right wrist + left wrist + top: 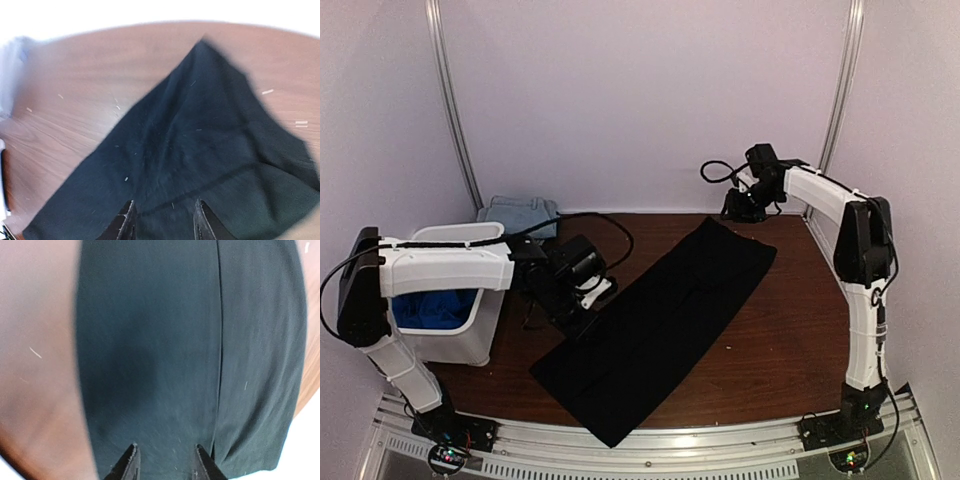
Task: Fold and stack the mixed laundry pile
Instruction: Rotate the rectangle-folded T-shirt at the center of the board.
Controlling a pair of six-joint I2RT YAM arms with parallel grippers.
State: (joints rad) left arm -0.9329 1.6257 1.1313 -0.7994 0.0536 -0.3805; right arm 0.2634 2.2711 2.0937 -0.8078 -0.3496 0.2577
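Parted claw [163, 214] hovers above black cloth [200, 145].

Soft, even overhead light; top view sharp. Both wrist views blurred, bowed at edges, washed white beyond the bench [75, 75]; black cloth [175, 340] shows little detail.

Cloth [660, 320] just R of bin [465, 345]

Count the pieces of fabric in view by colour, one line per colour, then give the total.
Black cloth: 1
Pale grey-blue piece: 1
Royal-blue fabric, bundled in the white bin: 1
Total: 3
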